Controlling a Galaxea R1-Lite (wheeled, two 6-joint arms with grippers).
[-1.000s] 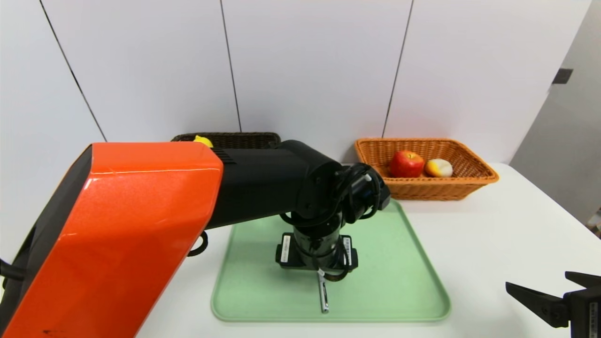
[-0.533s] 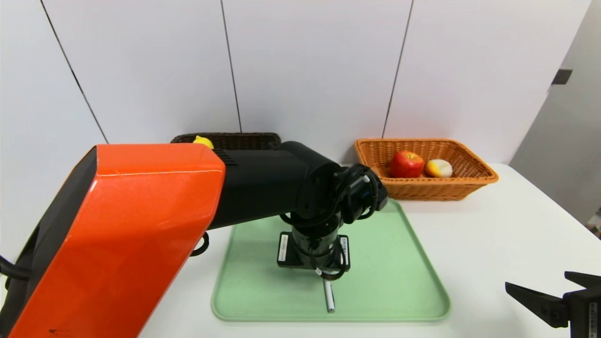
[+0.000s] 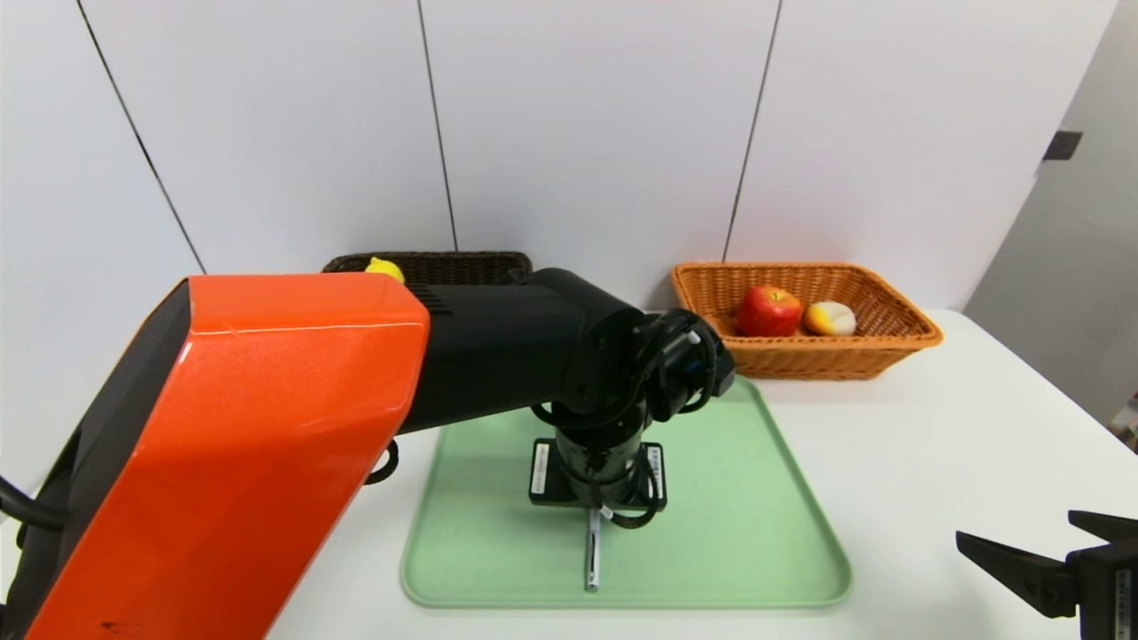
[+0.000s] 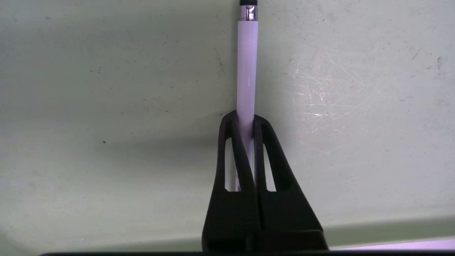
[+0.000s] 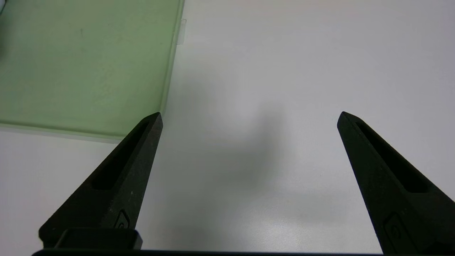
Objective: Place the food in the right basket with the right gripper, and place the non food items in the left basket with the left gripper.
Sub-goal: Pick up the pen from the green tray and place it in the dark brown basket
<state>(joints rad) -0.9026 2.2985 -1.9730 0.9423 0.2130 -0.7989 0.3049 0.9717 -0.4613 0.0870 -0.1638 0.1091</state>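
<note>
Both fingers pinch pen, not yet lifted.

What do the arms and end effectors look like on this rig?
Left arm: glossy orange shell, black forearm and wrist, looped black cables, white labels on the wrist block. Left end effector: matte black tapered fingers with slotted cutouts. Right end effector: same black pointed, slotted fingers.

White table, green tray, dark basket, orange basket
</note>
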